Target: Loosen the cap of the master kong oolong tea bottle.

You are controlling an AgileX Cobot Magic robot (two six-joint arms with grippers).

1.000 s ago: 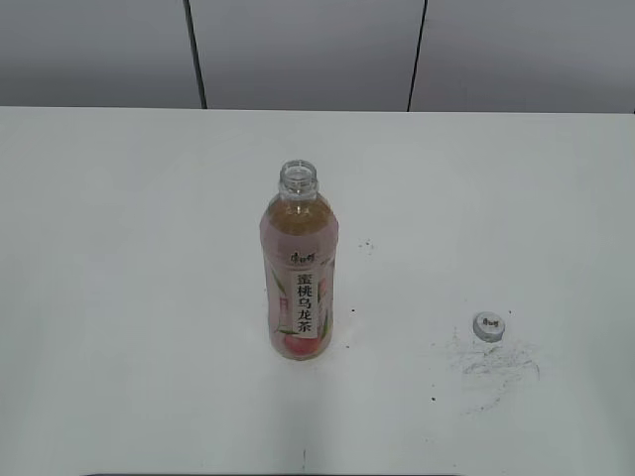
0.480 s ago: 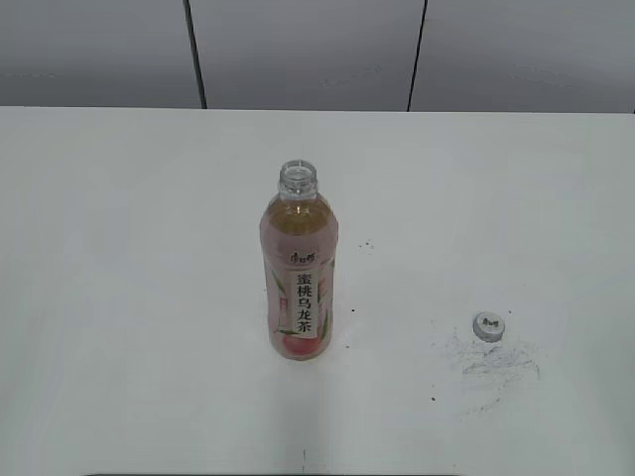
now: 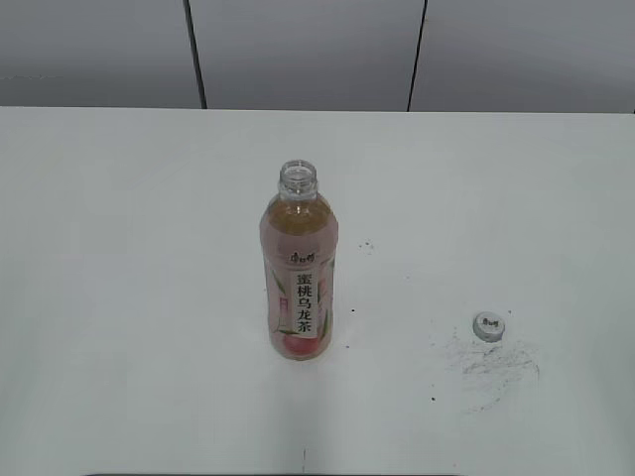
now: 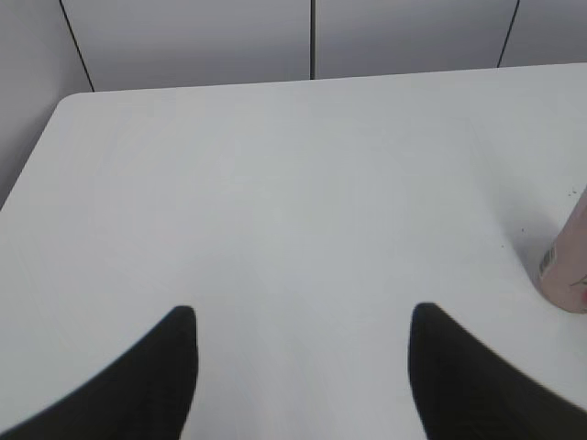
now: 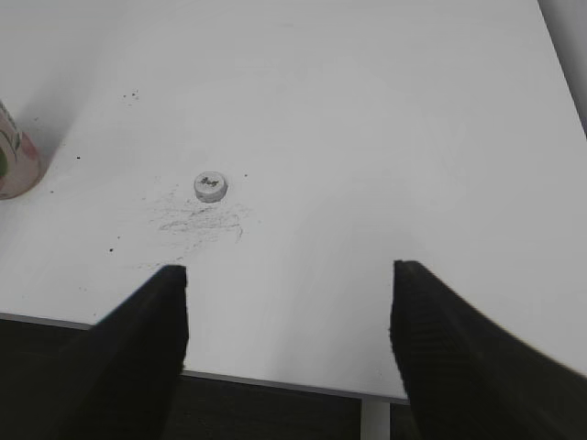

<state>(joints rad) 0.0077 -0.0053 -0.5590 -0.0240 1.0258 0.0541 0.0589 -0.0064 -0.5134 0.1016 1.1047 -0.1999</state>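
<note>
The master kong oolong tea bottle (image 3: 300,273) stands upright mid-table with its neck open and no cap on it. Its pink base shows at the right edge of the left wrist view (image 4: 569,270) and the left edge of the right wrist view (image 5: 14,156). The cap (image 3: 487,325) lies top up on the table to the bottle's right, also in the right wrist view (image 5: 210,185). My left gripper (image 4: 303,316) is open and empty, left of the bottle. My right gripper (image 5: 289,275) is open and empty over the table's front edge, back from the cap. Neither gripper shows in the exterior view.
The white table (image 3: 129,248) has grey scuff marks (image 3: 491,362) just in front of the cap and a few dark specks. A grey panelled wall (image 3: 308,50) stands behind the far edge. The table's front edge (image 5: 275,380) shows in the right wrist view.
</note>
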